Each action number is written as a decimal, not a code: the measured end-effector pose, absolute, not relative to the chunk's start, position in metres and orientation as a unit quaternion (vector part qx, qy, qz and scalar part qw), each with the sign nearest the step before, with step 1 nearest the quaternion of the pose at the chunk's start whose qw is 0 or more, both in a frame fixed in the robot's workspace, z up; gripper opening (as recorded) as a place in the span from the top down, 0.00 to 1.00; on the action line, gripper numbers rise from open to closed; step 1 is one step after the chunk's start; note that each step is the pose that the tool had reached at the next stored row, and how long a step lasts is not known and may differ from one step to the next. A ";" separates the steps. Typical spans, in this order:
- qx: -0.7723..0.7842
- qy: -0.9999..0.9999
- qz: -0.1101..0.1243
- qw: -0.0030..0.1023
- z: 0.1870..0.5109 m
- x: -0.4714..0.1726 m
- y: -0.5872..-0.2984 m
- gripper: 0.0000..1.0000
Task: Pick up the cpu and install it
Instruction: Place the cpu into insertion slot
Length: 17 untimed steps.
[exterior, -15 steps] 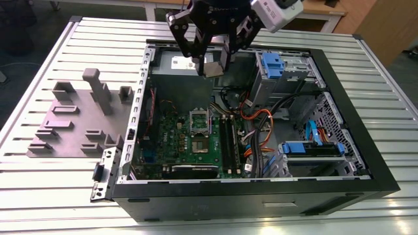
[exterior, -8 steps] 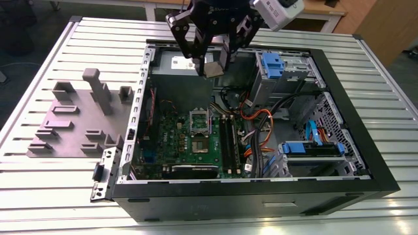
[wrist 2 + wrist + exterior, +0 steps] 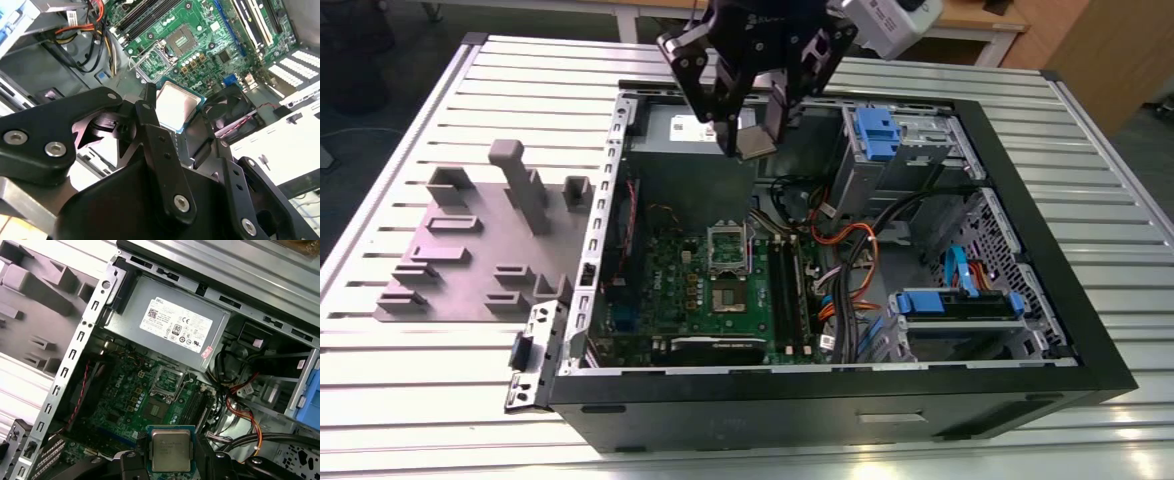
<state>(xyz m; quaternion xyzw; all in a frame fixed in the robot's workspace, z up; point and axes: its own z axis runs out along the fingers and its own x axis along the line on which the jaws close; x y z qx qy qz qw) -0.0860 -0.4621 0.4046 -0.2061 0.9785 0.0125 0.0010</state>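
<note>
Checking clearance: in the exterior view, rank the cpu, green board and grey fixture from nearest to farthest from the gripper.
1. cpu, held in the gripper.
2. green board, inside the case below.
3. grey fixture, outside the case, exterior view's left.

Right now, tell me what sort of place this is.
Probably a robotics lab or workshop bench: an open computer case sits on a slatted metal table, a grey fixture lies beside it, and the gripper holds the cpu above the case.
</note>
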 end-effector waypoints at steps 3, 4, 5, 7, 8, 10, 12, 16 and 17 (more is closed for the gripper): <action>-0.221 0.975 0.012 0.001 0.405 -0.087 -0.462 0.53; -0.226 0.974 0.012 0.001 0.405 -0.087 -0.462 0.53; -0.231 0.973 0.012 0.001 0.405 -0.087 -0.462 0.53; -0.238 0.971 0.012 0.001 0.405 -0.087 -0.462 0.53; -0.242 0.970 0.012 0.000 0.405 -0.087 -0.462 0.53; -0.249 0.968 0.012 0.000 0.405 -0.087 -0.462 0.53; -0.257 0.966 0.012 0.000 0.405 -0.088 -0.462 0.53; -0.271 0.962 0.012 0.000 0.404 -0.088 -0.462 0.53; -0.275 0.961 0.012 0.000 0.405 -0.088 -0.462 0.53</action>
